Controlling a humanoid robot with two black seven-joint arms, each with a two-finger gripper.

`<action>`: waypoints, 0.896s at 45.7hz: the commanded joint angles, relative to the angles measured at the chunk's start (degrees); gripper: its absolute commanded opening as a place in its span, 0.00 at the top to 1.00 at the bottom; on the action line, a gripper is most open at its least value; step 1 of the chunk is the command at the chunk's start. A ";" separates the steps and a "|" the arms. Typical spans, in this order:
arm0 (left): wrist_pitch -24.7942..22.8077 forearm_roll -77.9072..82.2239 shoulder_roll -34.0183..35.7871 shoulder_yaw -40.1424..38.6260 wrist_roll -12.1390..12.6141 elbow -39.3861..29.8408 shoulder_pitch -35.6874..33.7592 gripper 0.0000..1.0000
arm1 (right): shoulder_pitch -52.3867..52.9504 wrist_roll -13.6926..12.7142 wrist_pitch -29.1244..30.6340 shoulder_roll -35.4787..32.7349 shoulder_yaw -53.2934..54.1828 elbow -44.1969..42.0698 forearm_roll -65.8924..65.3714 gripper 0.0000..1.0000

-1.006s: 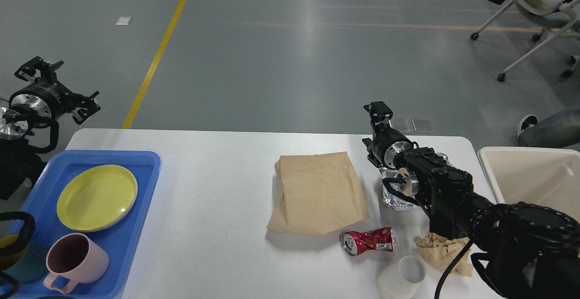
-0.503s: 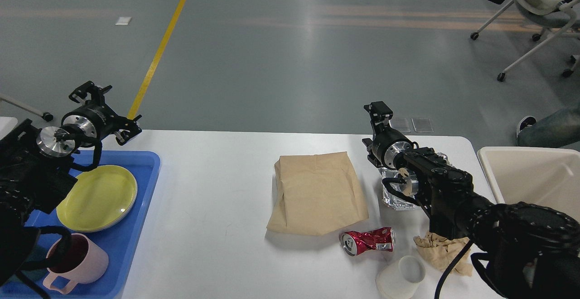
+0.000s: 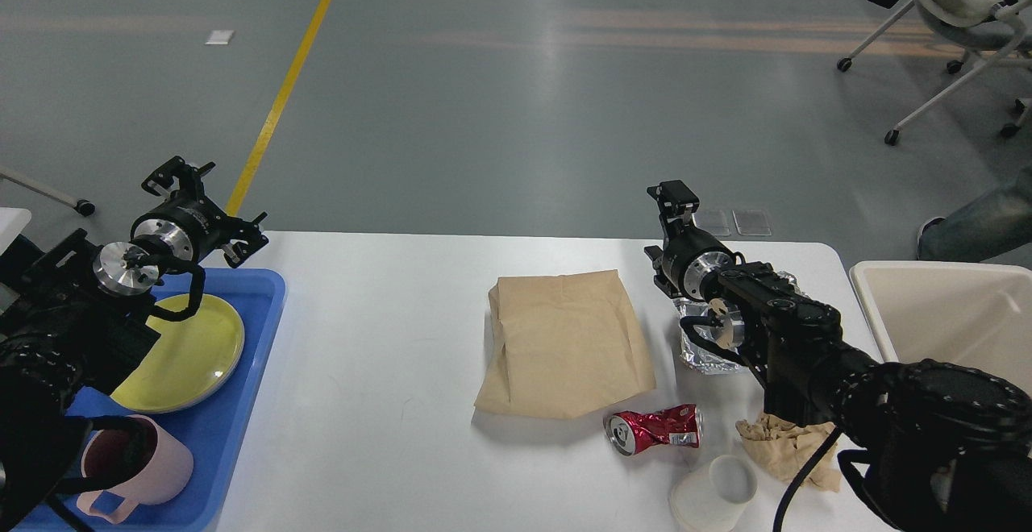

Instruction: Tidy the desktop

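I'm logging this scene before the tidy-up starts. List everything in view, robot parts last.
desktop: 1, white, centre
tray: 1, blue, desktop's left end
plate: 1, yellow, in tray
mug: 1, pink, in tray, near corner
paper bag: 1, tan, flat, mid-desktop
crushed can: 1, red, on its side, below the bag
foil wrapper: 1, silver, right of bag, partly behind the arm
paper cup: 1, white, standing, near edge
crumpled napkin: 1, tan, right of cup
bin: 1, cream, right of desktop
office chair: 1, white, far right
left end effector: black, open, above tray's far edge
right end effector: black, above desktop's far edge
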 commanded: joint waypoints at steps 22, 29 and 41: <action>-7.18 -0.05 -2.33 0.37 -21.33 -0.09 5.69 0.04 | -0.08 0.00 0.00 0.00 0.00 0.00 0.00 0.00; -11.31 -0.05 -3.03 0.46 -30.56 -0.09 7.97 0.04 | -0.08 0.00 -0.09 0.00 0.00 0.00 0.00 0.00; -13.78 -0.31 -3.12 -0.42 -34.26 -0.09 9.29 0.04 | -0.08 0.00 0.00 0.00 0.00 0.00 0.00 0.00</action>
